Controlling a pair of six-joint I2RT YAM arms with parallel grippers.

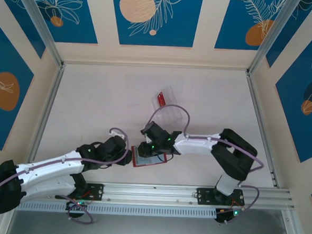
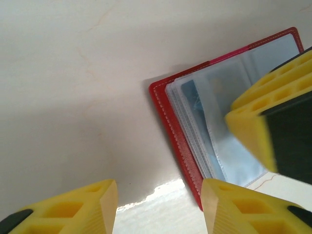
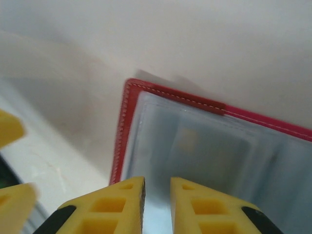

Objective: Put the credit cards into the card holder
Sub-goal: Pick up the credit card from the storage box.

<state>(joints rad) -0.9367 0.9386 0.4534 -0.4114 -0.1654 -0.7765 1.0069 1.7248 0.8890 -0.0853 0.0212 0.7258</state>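
**Card holder open near the table's near edge, the right fingers over it**

The card holder (image 1: 149,159) lies open and flat on the table (image 1: 93,102), near the middle of the near edge and just ahead of the aluminium rail (image 1: 157,191). From the top view only a red rim and a grey patch of it show; the rest is covered by the two wrists. In the left wrist view the card holder (image 2: 181,146) shows its stitched red border and a stack of clear sleeves. A bluish card (image 2: 195,105) sits blurred behind the plastic, and the holder's far end is cut off by the picture's edge. In the right wrist view the card holder (image 3: 127,126) shows one red corner, and a card (image 3: 195,144) inside a sleeve is too soft to read.

The right fingers (image 3: 126,202) point down onto the sleeves. They are part open with a clear gap between them. The left fingers (image 2: 97,204) stand wide apart with nothing between them but bare table. One of them is just beside the holder's near red edge.

Further toward the table's middle, apart from the holder, stands a clear plastic tray (image 1: 173,111) with a red card (image 1: 159,100) at its left end. The left arm reaches in low from the near left corner. The right arm folds back at the elbow and comes in from the right.
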